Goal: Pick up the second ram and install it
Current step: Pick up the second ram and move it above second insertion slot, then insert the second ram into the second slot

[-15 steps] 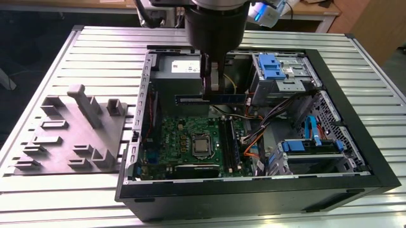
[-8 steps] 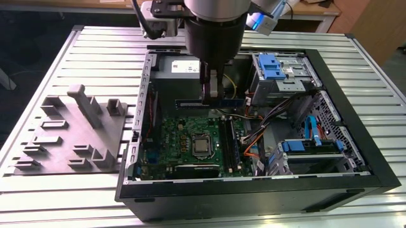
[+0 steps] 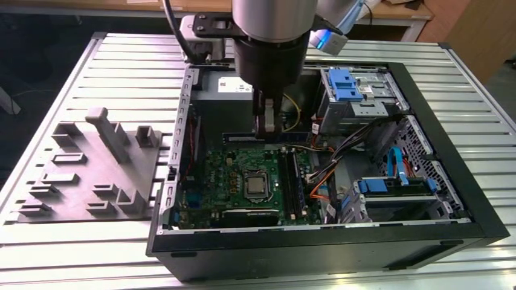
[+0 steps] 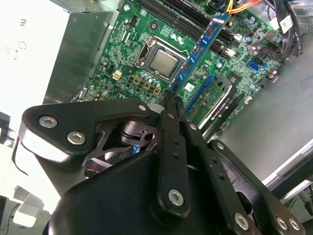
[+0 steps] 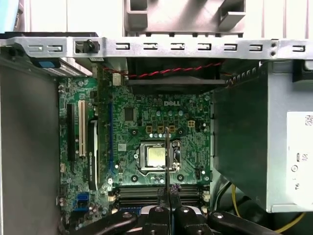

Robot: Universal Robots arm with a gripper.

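My gripper point(image 3: 269, 128) hangs inside the open computer case, shut on the second ram point(image 3: 295, 136), a thin dark blue stick held level above the green motherboard point(image 3: 234, 172). In the second wrist view the ram point(image 4: 200, 46) runs out from the gripper point(image 4: 169, 99) over the board, beside the silver processor point(image 4: 164, 62). In the first wrist view the ram point(image 5: 167, 154) shows edge-on, rising from the gripper point(image 5: 167, 192) above the black memory slots point(image 5: 142, 192). In the exterior view those slots point(image 3: 290, 181) lie below the stick and across its length.
A grey moulded fixture point(image 3: 89, 169) lies on the slatted table at the exterior view's left. Drive cages with blue tabs point(image 3: 354, 90) and orange cables point(image 3: 321, 180) fill the case's other side. A grey power supply point(image 5: 259, 142) stands beside the board.
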